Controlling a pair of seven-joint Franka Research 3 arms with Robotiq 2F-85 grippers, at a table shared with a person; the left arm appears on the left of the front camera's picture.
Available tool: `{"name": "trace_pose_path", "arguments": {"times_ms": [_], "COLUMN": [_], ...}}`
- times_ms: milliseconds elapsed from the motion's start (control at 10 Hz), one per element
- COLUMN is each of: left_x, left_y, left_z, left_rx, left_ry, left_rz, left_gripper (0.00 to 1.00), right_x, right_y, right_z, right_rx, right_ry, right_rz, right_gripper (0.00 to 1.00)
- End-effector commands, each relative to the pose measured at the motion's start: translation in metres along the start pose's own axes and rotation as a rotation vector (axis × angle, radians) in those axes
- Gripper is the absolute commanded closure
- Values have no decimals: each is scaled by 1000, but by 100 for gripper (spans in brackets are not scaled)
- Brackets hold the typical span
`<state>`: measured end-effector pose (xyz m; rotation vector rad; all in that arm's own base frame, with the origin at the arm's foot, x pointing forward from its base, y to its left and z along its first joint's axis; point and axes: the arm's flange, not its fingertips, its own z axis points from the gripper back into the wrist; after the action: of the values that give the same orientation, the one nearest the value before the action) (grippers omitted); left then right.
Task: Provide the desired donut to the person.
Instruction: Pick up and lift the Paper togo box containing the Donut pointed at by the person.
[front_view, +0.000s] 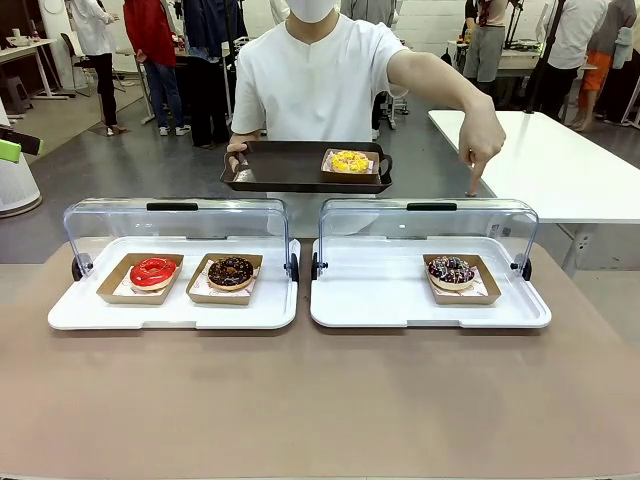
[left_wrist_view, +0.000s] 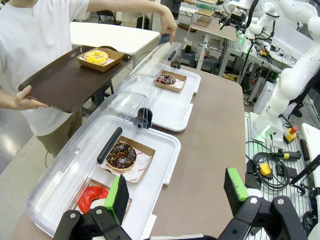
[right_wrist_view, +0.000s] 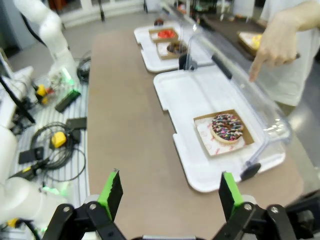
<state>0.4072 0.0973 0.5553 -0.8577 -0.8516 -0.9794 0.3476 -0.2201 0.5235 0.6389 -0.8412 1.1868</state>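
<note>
The person (front_view: 315, 85) stands at the far side and points a finger of one hand (front_view: 482, 140) down at the sprinkled chocolate donut (front_view: 450, 270) in its paper boat on the right white tray (front_view: 370, 290). The other hand holds a brown tray (front_view: 280, 165) bearing a yellow donut (front_view: 349, 161). A red donut (front_view: 153, 272) and a chocolate donut (front_view: 231, 271) lie on the left white tray (front_view: 90, 315). My left gripper (left_wrist_view: 177, 192) hangs open near the left tray's end. My right gripper (right_wrist_view: 170, 192) hangs open over the table, short of the sprinkled donut (right_wrist_view: 227, 127).
Both clear lids (front_view: 175, 225) (front_view: 430, 225) stand raised along the trays' far sides. A white table (front_view: 560, 165) stands at the back right. Cables and gear (right_wrist_view: 55, 140) lie on a workbench beside the table. The brown tabletop (front_view: 320, 400) in front of the trays is bare.
</note>
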Motion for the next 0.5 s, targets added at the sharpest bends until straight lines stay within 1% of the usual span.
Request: {"name": "trace_pose_path", "arguments": {"times_ms": [0,100,200,300,400], "left_x": [1,1,1,1,1], "left_y": [-2,-2,-2,-2,-2], "left_z": [1,1,1,1,1], "left_rx": [-3,-3,-3,-3,-3], "left_ry": [-9,-9,-9,-9,-9], "left_rz": [3,3,3,3,3], "left_gripper": [0,0,0,0,0], "right_x": [46,73,104,127,141], "right_y": [-6,-11,-15,-16,-15], "right_z": [-19,-35,-58,-80,-105], "right_rx": [29,34,24,49,54], "right_ry": [158,240,356,451,518], "right_rz": [-2,3,28,22,27], "right_gripper": [0,0,0,0,0]}}
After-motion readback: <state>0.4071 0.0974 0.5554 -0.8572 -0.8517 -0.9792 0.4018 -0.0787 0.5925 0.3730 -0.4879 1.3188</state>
